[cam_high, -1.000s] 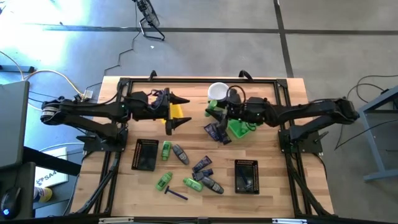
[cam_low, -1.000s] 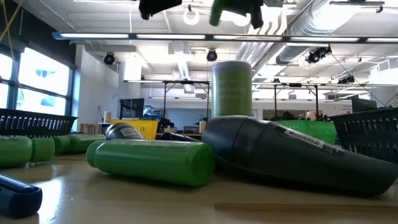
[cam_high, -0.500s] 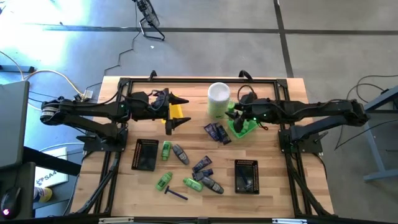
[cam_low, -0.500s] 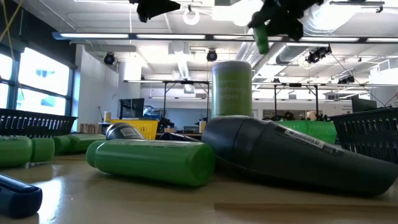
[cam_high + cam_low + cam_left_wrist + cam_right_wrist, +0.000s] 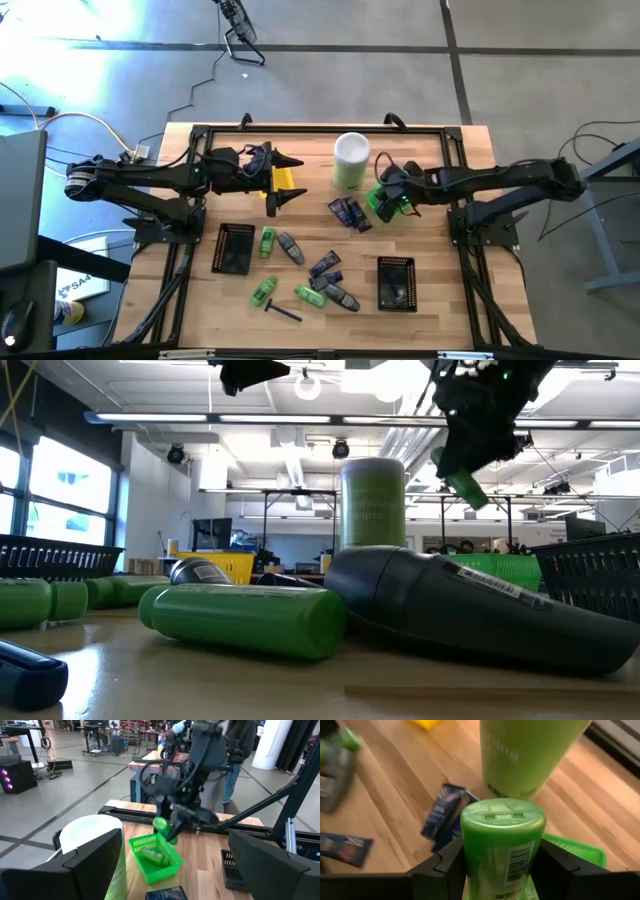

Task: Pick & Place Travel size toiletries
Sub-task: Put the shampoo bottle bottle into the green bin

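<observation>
The right gripper (image 5: pixel 501 870) is pinching a small green bottle (image 5: pixel 502 845). Its two dark fingers (image 5: pixel 442 870) press on the bottle's sides. The bottle's flat cap points toward the wrist.

The right arm reaches in from the right side of the table. Its gripper (image 5: pixel 390 192) hangs over the green basket (image 5: pixel 385 208), just beside the tall green can (image 5: pixel 351 160) with the white lid. The bottle is up in the air, not in the basket.

The left gripper (image 5: pixel 285 180) is spread wide and holds nothing. The left arm waits over the back left part of the table, by the yellow basket (image 5: pixel 288 178).

The low view shows the green bottle (image 5: pixel 462 484) tilted, with the gripper above it. It also shows a green bottle (image 5: pixel 245 620) and a dark grey piece (image 5: pixel 470 610) lying on the table up close.

The left wrist view shows that another green bottle (image 5: pixel 152 855) lies inside the green basket (image 5: pixel 162 870). The top view does not show that well.

The top view shows more small things spread over the front of the table, between two black baskets (image 5: pixel 235 248). Dark blue packets (image 5: pixel 350 213) lie near the green basket.
</observation>
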Controlling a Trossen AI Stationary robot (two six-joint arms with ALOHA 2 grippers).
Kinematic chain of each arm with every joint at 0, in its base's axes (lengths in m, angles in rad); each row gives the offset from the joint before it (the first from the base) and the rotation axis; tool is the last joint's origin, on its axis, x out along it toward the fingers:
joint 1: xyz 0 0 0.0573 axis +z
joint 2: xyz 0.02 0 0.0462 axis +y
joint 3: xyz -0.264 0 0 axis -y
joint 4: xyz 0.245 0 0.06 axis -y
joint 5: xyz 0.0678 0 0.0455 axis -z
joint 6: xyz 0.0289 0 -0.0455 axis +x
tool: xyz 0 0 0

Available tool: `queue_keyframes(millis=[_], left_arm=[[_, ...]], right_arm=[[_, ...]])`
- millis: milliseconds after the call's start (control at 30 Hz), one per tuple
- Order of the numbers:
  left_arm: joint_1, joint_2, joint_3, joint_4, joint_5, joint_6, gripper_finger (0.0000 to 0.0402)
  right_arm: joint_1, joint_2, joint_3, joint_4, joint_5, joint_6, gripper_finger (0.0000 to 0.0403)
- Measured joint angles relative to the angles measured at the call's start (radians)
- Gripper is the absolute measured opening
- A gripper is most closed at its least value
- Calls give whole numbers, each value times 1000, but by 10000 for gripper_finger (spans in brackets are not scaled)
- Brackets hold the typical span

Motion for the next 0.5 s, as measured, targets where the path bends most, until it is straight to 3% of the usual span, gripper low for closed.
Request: queue_keyframes(millis=[500], left_arm=[[0,0,0,0,1,-5,361]], right_arm=[[-1,229,-28,0,77,4,172]])
